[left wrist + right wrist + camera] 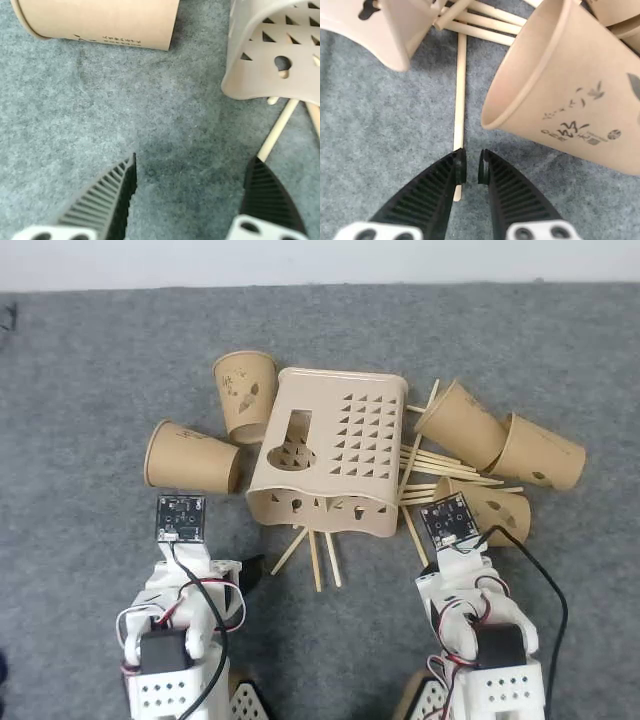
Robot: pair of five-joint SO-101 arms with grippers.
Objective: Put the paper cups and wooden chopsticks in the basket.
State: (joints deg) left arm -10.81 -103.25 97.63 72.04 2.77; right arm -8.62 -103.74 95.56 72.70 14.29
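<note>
A beige perforated basket (pixel 330 455) lies overturned mid-table. Two paper cups lie to its left, one on its side (pixel 190 458) and one farther back (pixel 245 395). Three more cups (pixel 462 423) (pixel 540 452) (pixel 492 510) lie to its right. Wooden chopsticks stick out from the basket's near edge (pixel 315 555) and its right side (pixel 440 465). My left gripper (pixel 192 175) is open over bare carpet, short of a cup (pixel 100 20) and the basket (pixel 270 50). My right gripper (pixel 470 167) is shut with a slim gap, holding nothing, above a chopstick's end (pixel 460 90) beside a cup's mouth (pixel 570 90).
Grey carpet covers the table. The left arm (pixel 180 610) and right arm (pixel 470 610) sit at the near edge. The basket's corner (pixel 385 30) rests on several chopsticks. Another chopstick (pixel 280 127) runs toward the left gripper's finger.
</note>
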